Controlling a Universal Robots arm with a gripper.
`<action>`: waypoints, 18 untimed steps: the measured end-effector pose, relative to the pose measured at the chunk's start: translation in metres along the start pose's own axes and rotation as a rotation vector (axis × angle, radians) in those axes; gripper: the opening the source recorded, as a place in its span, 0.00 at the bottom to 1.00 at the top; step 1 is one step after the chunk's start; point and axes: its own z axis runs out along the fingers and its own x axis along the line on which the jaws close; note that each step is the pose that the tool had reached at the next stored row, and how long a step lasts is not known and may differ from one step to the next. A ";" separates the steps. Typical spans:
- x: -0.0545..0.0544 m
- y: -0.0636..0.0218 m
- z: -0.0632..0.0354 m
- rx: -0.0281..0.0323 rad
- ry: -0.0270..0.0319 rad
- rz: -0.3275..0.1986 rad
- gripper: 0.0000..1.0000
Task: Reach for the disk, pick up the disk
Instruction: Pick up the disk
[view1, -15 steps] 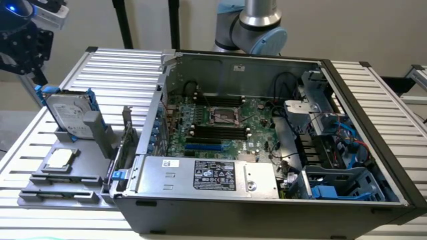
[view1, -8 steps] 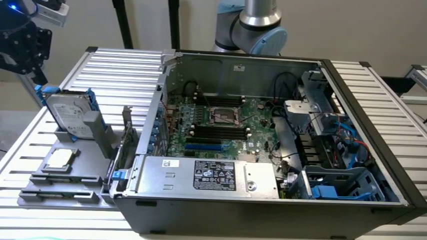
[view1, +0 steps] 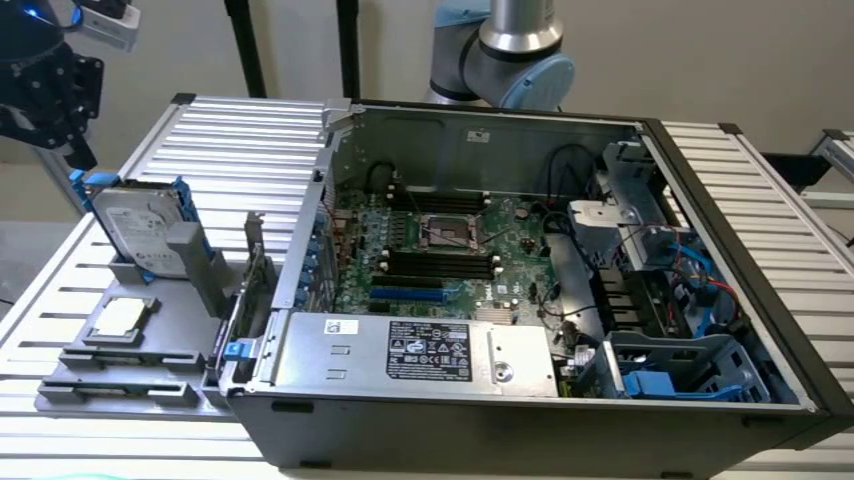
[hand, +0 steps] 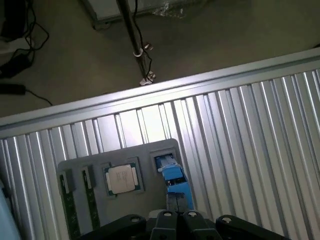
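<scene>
The disk (view1: 138, 229) stands on edge in a slot of the grey holder (view1: 120, 385), on the exterior view's left of the computer case. It is a silver-grey drive with a white label and blue rails. My black gripper (view1: 78, 148) hangs above it and a little to the exterior view's left, apart from it. In the wrist view the fingertips of the gripper (hand: 178, 218) are pressed together with nothing between them, and the disk's blue rail (hand: 175, 181) lies just beyond them. The gripper is shut and holds nothing.
A small square silver chip (view1: 120, 318) lies flat in the holder in front of the disk. The open computer case (view1: 534, 250) fills the table's middle, with a silver box with a sticker (view1: 427, 350) at its front. The ribbed metal table (hand: 250, 130) ends at an edge above the floor.
</scene>
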 end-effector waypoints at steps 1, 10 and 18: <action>0.000 0.0000 0.0000 0.0000 0.0006 -0.012 0.11; -0.002 -0.0010 0.0000 0.0009 0.0032 -0.074 0.11; -0.006 -0.0002 0.0002 0.0196 0.0016 -0.112 0.11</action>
